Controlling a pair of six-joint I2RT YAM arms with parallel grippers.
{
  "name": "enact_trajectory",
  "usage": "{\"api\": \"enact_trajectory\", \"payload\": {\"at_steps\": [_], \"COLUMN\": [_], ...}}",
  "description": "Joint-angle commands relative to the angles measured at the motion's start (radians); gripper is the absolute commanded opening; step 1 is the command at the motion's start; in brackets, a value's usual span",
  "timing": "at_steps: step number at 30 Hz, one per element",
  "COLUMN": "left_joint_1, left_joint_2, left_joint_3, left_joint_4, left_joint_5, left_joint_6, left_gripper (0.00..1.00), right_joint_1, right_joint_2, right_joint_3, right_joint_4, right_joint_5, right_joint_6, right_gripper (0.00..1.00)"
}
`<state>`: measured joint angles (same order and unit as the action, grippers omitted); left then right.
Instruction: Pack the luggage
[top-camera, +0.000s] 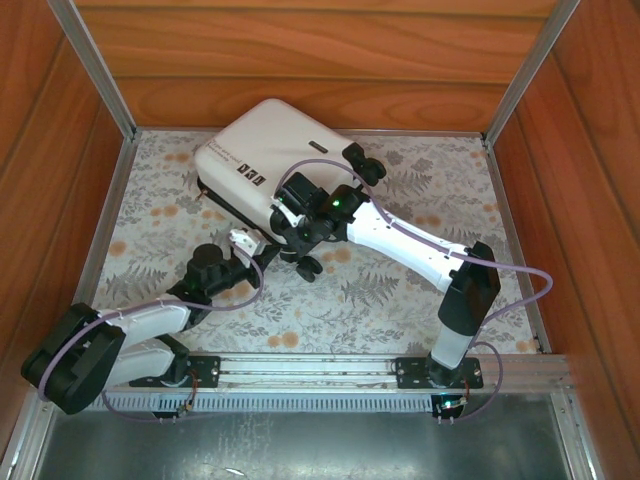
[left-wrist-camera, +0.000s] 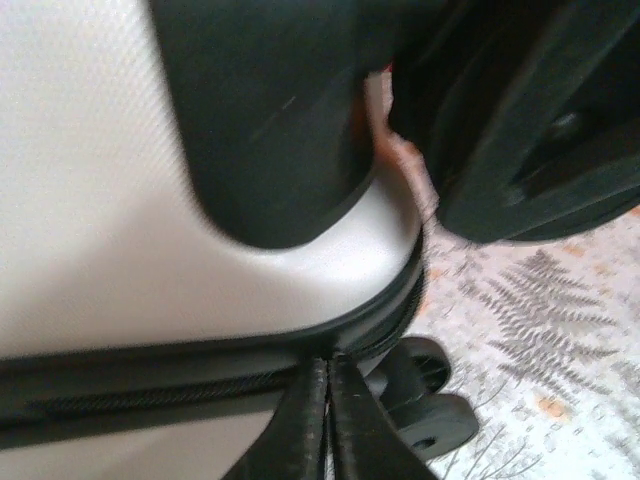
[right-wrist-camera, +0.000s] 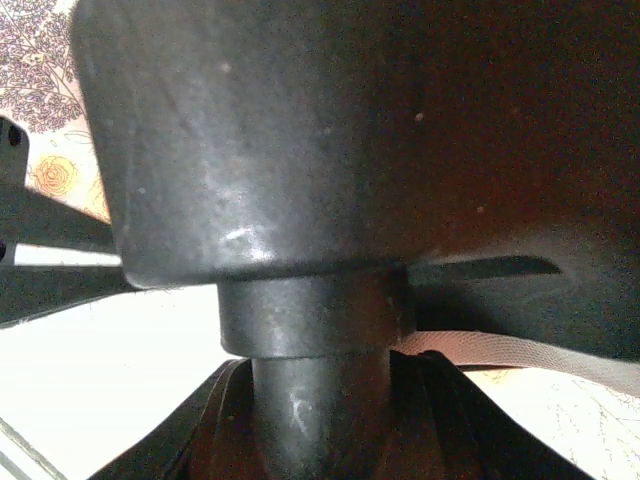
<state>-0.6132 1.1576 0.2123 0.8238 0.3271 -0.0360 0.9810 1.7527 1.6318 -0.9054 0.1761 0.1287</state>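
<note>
The left gripper (left-wrist-camera: 328, 425) has its two fingers pressed together, with the tips at the black zipper (left-wrist-camera: 150, 392) that runs along the edge of the luggage (left-wrist-camera: 90, 200). Whether something thin is caught between them, I cannot tell. Just beside it is a black wheel (left-wrist-camera: 425, 400). The right gripper (top-camera: 292, 222) is over the near side of the white shell. Its wrist view is too dark and close, so its state is not clear. The luggage lies closed and flat, turned diagonally, on the far left part of the flowered table (top-camera: 400, 290).
</note>
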Motion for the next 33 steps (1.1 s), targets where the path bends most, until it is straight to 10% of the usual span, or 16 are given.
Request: {"api": "enact_trajectory", "payload": {"at_steps": [1,12,24,33], "left_joint_1": [-0.031,-0.013,0.153,0.154], "left_joint_2": [-0.001,0.049,-0.185,-0.084], "left_joint_3": [0.021,-0.053,-0.142,-0.074], "left_joint_4": [0.117,0.113,-0.043,-0.059], "left_joint_5": [-0.009,-0.134,-0.056,0.094], "left_joint_6": [-0.009,-0.013,-0.013,0.005], "left_gripper": [0.06,0.48,0.65,0.62], "right_joint_1": [-0.001,-0.001,0.0,-0.001], "right_joint_2": [-0.055,-0.068,-0.069,-0.05], "right_joint_3": [0.045,0.052,0.057,0.082], "right_joint_4": [0.079,0.053,0.051,0.049], "right_joint_5": [0.004,0.008,0.031,0.025], "right_joint_6": [0.068,0.072,0.072,0.071], "right_gripper": [0.0,0.0,0.0,0.0]}}
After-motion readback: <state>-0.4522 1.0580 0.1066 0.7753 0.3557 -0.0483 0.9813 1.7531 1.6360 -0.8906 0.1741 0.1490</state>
